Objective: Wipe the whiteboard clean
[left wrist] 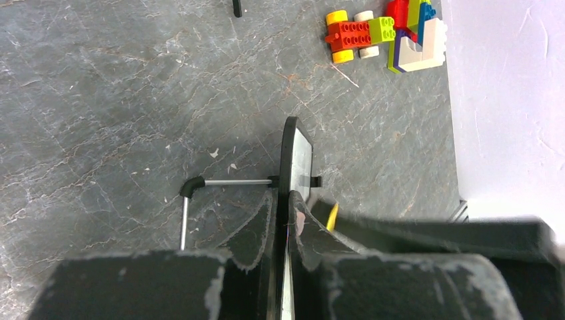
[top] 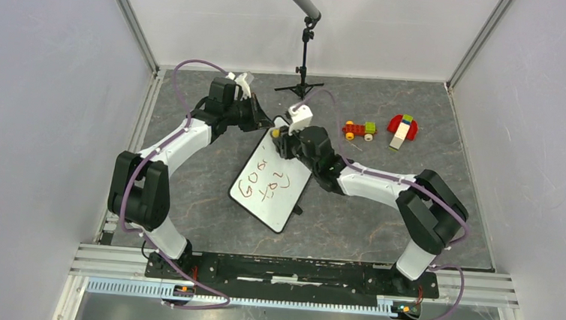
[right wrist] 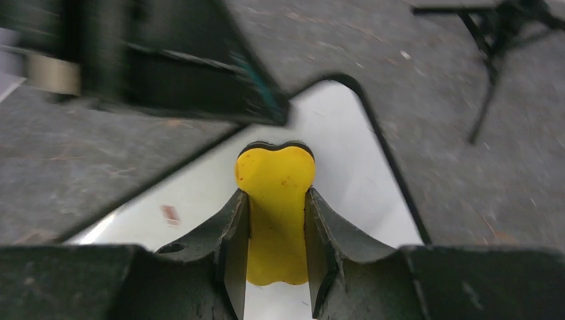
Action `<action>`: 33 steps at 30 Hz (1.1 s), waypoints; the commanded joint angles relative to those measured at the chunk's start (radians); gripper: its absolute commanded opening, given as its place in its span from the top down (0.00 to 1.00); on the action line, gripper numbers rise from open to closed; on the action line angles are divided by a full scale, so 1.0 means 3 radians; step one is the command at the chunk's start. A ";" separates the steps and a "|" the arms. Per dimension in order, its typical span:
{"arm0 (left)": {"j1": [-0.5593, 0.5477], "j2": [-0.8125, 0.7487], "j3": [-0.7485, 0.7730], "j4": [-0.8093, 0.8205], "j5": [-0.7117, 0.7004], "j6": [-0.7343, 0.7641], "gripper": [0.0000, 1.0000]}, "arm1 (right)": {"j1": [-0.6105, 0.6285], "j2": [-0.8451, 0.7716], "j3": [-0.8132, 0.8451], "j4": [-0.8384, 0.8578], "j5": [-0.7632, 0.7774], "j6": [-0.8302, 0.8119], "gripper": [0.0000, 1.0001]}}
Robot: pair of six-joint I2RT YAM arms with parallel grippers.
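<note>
Top view. The whiteboard (top: 271, 180) is tilted up and skewed at the middle of the table (top: 381, 227), a grey, veined, stone-look surface. It is a white rectangle with a thin black frame, rounded corners and red handwriting. The left gripper (top: 262, 119) is set at its far corner. The right gripper (top: 285, 135) is held over the far end. A toy car (top: 359, 130) and a block stack (top: 402, 129) are placed well apart from the board, to the right. A mic stand (top: 303, 56) is seen at the back.

Left wrist. The whiteboard (left wrist: 296, 160) is seen edge-on. Its black frame is pinched between the worn, matte fingers of the left gripper (left wrist: 283, 203). A thin metal foot (left wrist: 190, 200) with a black elbow is seen jutting leftward.

Right wrist. A smooth yellow eraser (right wrist: 274, 180), lobed at the top and backed in black, is clamped in the right gripper (right wrist: 275, 200). The glossy whiteboard (right wrist: 346, 153) is seen beneath; contact cannot be told.
</note>
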State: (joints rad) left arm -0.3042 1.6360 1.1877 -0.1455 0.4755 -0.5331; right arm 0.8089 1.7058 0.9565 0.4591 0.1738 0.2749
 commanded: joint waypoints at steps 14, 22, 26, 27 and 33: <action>-0.0121 -0.0090 0.0045 0.0066 0.0327 -0.0233 0.98 | 0.0231 0.0251 0.0266 -0.0874 -0.0849 -0.0515 0.76; -0.0121 -0.0080 0.0102 -0.0033 0.0265 -0.0143 0.73 | 0.0083 0.0057 0.0228 -0.0929 -0.0706 -0.0396 0.75; -0.0116 -0.0169 0.0144 -0.0162 0.0110 -0.0014 0.61 | 0.0083 -0.0054 0.0232 -0.0820 -0.1009 -0.0267 0.75; -0.0110 -0.0187 0.0165 -0.0212 0.0073 0.0040 0.57 | 0.0085 -0.0064 0.0248 -0.0831 -0.1024 -0.0257 0.74; -0.0010 -0.0517 0.0211 -0.0613 -0.0082 0.0157 0.39 | 0.0085 -0.0203 0.0205 -0.0912 -0.0988 -0.0191 0.74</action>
State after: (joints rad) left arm -0.3325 1.6032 1.2114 -0.2604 0.4675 -0.5198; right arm 0.8360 1.6810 1.0496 0.2810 -0.1169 0.1936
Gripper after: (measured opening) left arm 0.570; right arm 0.366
